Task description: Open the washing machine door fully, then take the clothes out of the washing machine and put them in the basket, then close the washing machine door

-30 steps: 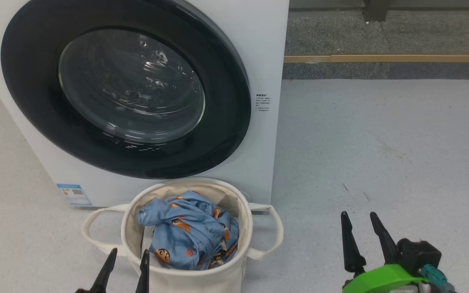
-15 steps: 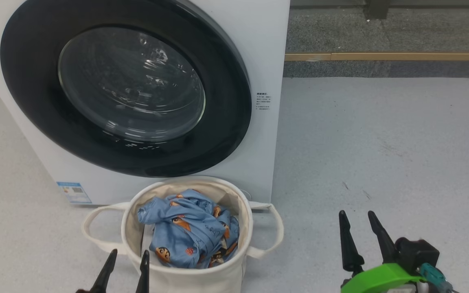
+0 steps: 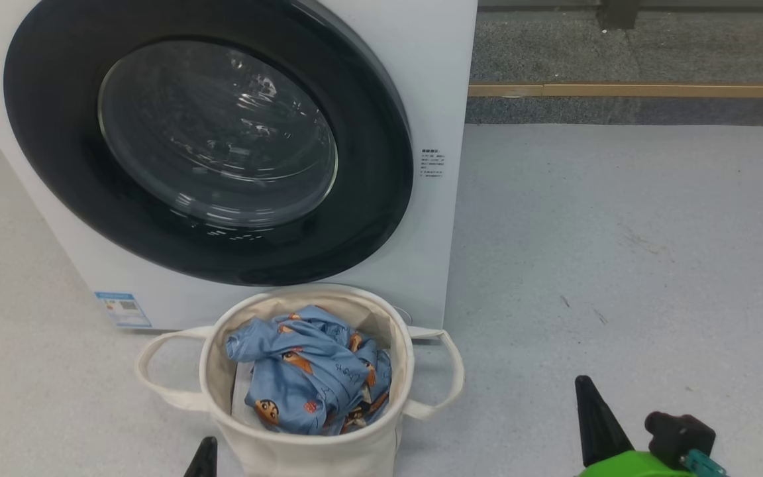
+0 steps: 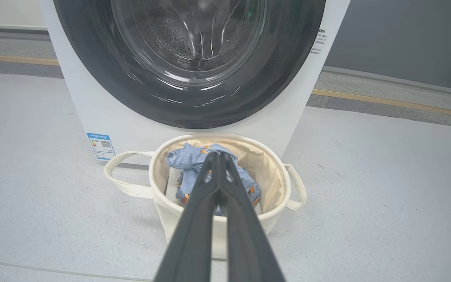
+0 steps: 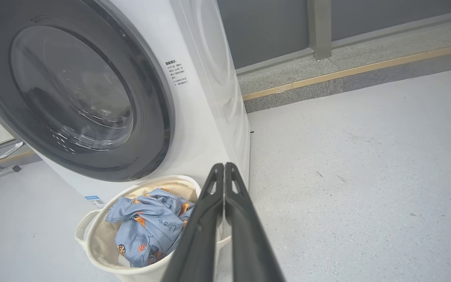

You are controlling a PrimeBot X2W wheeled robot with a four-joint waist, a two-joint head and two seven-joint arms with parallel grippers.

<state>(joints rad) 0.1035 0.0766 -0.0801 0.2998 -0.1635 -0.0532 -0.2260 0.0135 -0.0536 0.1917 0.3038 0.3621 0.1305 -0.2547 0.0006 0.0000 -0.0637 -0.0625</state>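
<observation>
Inside the basket [image 3: 308,456] lie the clothes [image 3: 308,377]; left tool [image 4: 218,156] and right tool [image 5: 224,168] both closed, empty.

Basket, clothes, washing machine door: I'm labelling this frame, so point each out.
basket [image 3: 302,454], head view, front canvas wall.
clothes [image 3: 308,377], head view, middle of the blue heap.
washing machine door [image 3: 216,132], head view, centre of glass window.

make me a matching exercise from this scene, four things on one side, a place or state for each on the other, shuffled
1 washing machine door
2 clothes
3 basket
4 left gripper

a lying in the basket
b jaws shut
c closed on the washing machine
d standing on the floor, just before the door

Pairs: 1-c, 2-a, 3-d, 4-b
</observation>
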